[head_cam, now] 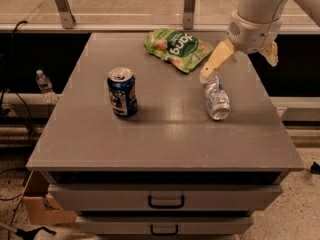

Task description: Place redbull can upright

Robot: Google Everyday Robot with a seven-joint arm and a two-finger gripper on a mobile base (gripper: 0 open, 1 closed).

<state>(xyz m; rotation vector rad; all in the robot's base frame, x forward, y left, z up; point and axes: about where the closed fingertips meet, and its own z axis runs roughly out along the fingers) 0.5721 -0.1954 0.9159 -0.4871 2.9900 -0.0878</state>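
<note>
One thing to right here: find the slim, shiny silver metal can (216,98) lying on its side on the right half of the grey desk (165,134), well apart from the upright dark-blue can (122,91). Note the pale two-finger claw (239,69) poised just above its far end, spread wide, gripping nothing. Probably light, thin-walled, slick, prone to rolling; best pinched gently across mid-body.

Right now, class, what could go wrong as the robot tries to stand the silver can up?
The redbull can lies on its side, so a nudge could roll it toward the table edge. The end effector, open, hangs above the can's far end; a finger might clip it. The snack bag lies close behind.
</note>
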